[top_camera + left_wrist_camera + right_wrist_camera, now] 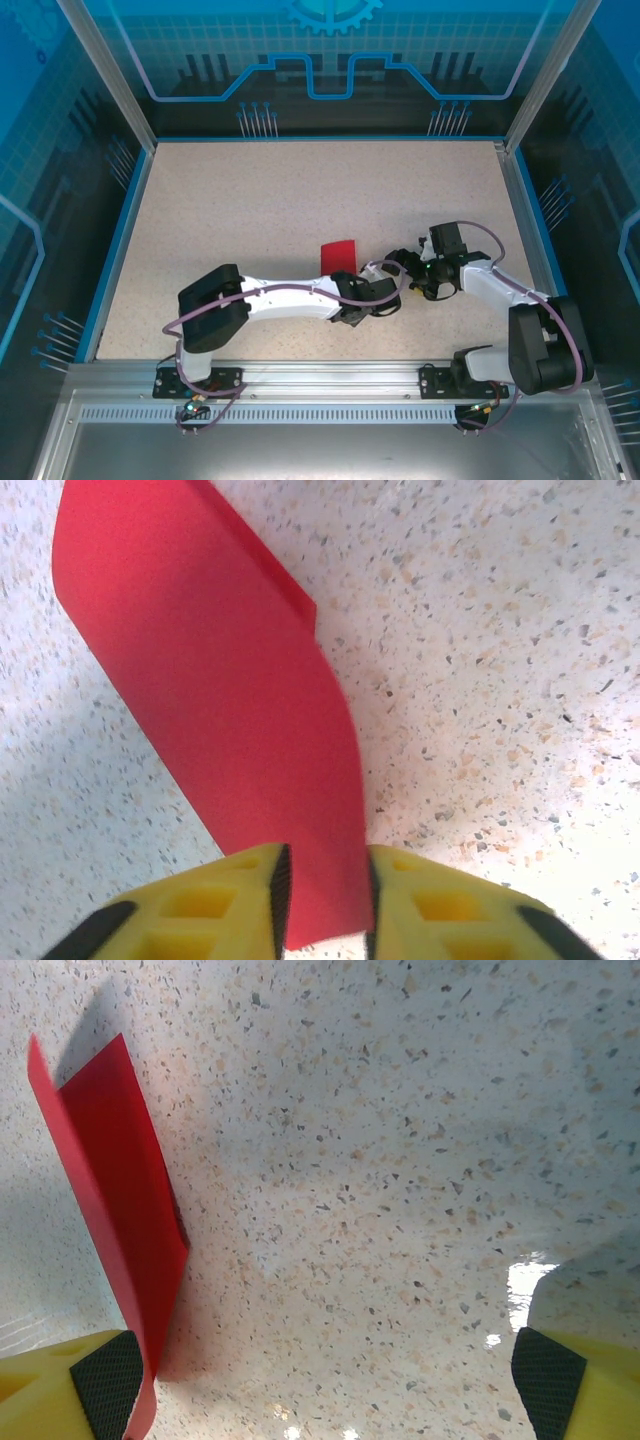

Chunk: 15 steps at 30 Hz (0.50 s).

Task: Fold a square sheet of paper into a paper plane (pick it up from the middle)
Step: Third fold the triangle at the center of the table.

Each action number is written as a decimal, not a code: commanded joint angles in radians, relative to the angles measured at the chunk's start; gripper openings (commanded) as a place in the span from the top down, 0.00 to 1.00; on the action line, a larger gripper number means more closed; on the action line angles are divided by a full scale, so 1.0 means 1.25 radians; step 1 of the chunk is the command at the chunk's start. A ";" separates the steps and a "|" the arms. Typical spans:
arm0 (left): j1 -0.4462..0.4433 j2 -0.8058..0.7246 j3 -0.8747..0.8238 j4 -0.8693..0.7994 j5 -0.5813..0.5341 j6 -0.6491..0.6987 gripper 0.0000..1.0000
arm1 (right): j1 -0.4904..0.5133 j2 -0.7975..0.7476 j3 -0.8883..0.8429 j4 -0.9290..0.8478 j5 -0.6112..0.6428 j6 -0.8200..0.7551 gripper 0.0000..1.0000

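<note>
**Left tool closing on the red sheet, right tool gaping wide**

The left tool (325, 885) is closing on the square sheet of paper (210, 690), its yellow fingers (200, 905) still apart with the red sheet's near end between them. Ahead of this tool the sheet is bowing over the speckled bench (500, 680), with a second layer showing along one side. The right tool (330, 1390) is standing wide open and holding nothing. The paper's edge is hanging just beside one of its dark pads (105, 1385), and I cannot tell whether it is touching. From overhead, both tools are sitting close together near the bench's middle.
</note>
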 commanded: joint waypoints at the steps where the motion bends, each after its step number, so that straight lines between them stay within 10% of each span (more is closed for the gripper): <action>1: -0.002 -0.032 -0.020 0.018 -0.014 -0.002 0.79 | -0.011 0.004 0.019 0.009 -0.041 -0.019 0.03; 8: 0.036 -0.095 -0.082 0.091 0.077 0.006 0.98 | 0.004 0.005 0.024 0.044 -0.100 -0.037 0.14; 15: 0.117 -0.179 -0.171 0.198 0.276 0.015 0.99 | 0.067 0.038 0.081 0.056 -0.108 -0.045 0.51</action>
